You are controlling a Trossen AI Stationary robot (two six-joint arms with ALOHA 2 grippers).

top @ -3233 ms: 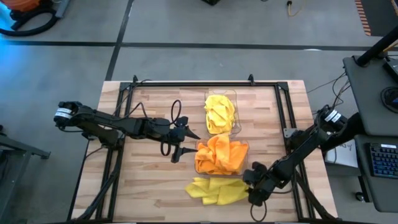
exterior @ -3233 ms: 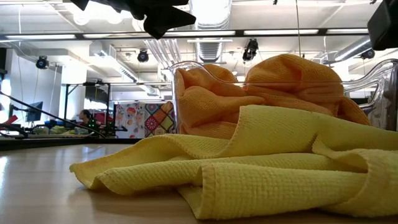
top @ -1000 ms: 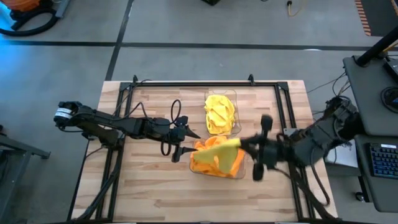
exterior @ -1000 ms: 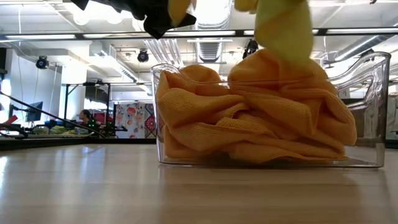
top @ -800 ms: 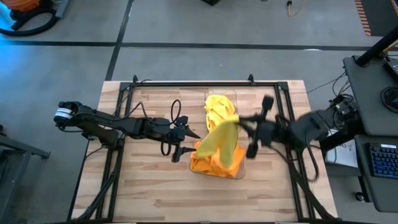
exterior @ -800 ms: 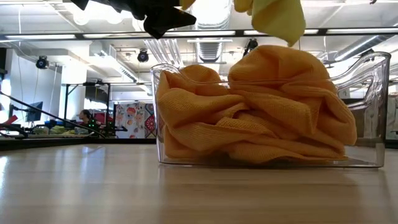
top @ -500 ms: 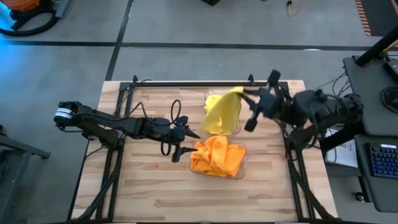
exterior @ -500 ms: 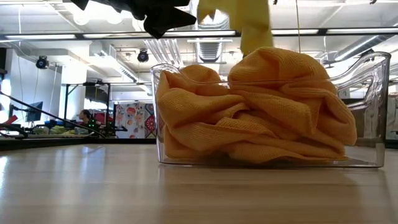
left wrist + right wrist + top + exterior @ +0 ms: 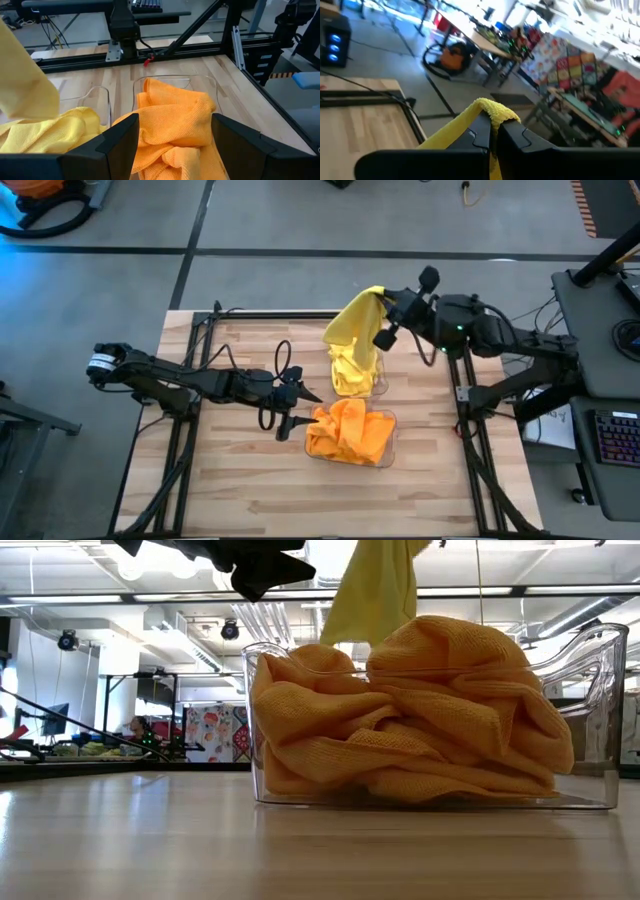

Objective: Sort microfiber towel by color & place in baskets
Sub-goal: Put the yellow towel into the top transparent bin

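Observation:
My right gripper (image 9: 381, 301) is raised above the table's far edge, shut on a yellow microfiber towel (image 9: 354, 326). The towel hangs over the far basket (image 9: 381, 386), which holds more yellow towels (image 9: 350, 372). In the low view the hanging towel (image 9: 376, 585) shows behind the near basket (image 9: 600, 690), which is heaped with orange towels (image 9: 348, 432). My left gripper (image 9: 300, 406) hovers open just left of the near basket, its fingers empty. In the left wrist view both baskets lie ahead, with orange towels (image 9: 172, 117) and yellow towels (image 9: 55, 132). My right gripper pinches a bunched fold at the yellow towel's top (image 9: 492, 111) between its two fingers (image 9: 474, 135). The fingers reach in from the table's right, roughly level. The towel hangs slack below them toward the far basket's pile. Whether its lower end touches that pile I cannot tell.
A black metal frame (image 9: 300, 313) runs along the table's far edge and down both sides. Bare wooden tabletop (image 9: 250, 480) lies in front of and to the left of the near basket.
My right gripper has swung from the table's near side toward the table's far edge and upward, after closing on the yellow towel. The towel has travelled with it, clear of the orange heap, and now hangs over the far basket.

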